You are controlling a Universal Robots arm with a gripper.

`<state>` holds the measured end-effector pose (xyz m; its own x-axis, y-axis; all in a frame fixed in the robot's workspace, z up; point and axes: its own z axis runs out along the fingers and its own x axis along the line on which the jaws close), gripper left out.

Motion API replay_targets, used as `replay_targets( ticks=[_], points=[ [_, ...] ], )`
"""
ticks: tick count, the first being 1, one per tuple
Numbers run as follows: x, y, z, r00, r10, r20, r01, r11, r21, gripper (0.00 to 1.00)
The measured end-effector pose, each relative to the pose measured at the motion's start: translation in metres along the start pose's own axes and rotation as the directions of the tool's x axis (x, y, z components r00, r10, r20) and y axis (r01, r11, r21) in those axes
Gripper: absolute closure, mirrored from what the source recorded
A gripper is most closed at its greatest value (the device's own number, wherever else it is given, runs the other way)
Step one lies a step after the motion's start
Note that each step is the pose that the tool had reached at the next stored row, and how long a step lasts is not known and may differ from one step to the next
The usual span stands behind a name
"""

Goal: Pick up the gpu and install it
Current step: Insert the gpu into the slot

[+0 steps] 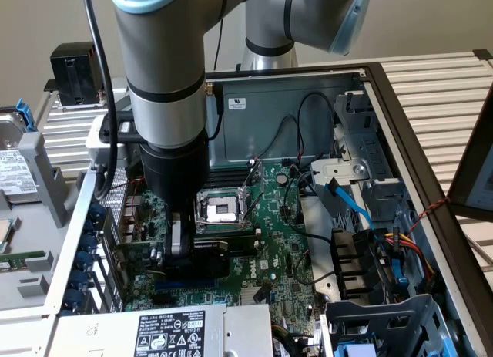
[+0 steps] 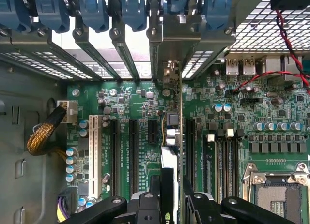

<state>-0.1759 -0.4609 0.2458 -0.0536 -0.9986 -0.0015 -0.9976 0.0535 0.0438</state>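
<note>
The gpu (image 1: pixel 222 245), a low card with a black shroud on a green board, stands on edge across the motherboard (image 1: pixel 281 249) just below the CPU socket (image 1: pixel 219 210). My gripper (image 1: pixel 178 253) is shut on its middle. In the wrist view the gpu (image 2: pixel 173 132) runs edge-on from between my fingers (image 2: pixel 145 207) along an expansion slot, and its metal bracket (image 2: pixel 169 45) meets the rear slot openings. Whether the card sits fully in the slot I cannot tell.
Open PC case with blue slot latches (image 2: pixel 92 11) along the rear and a white slot (image 2: pixel 93 154) beside black ones. The drive cage (image 1: pixel 385 326) and loose cables (image 1: pixel 347 203) crowd the exterior view's right, and the power supply lies at the bottom. A black finned block (image 1: pixel 77 72) stands outside the case.
</note>
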Motion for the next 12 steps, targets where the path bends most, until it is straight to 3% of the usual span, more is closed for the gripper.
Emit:
replay_targets(
  ticks=[12],
  points=[
    [0.0000,0.0000,0.0008,1.0000,-0.003,-0.0001,0.003,1.0000,0.0003,0.73]
  ],
)
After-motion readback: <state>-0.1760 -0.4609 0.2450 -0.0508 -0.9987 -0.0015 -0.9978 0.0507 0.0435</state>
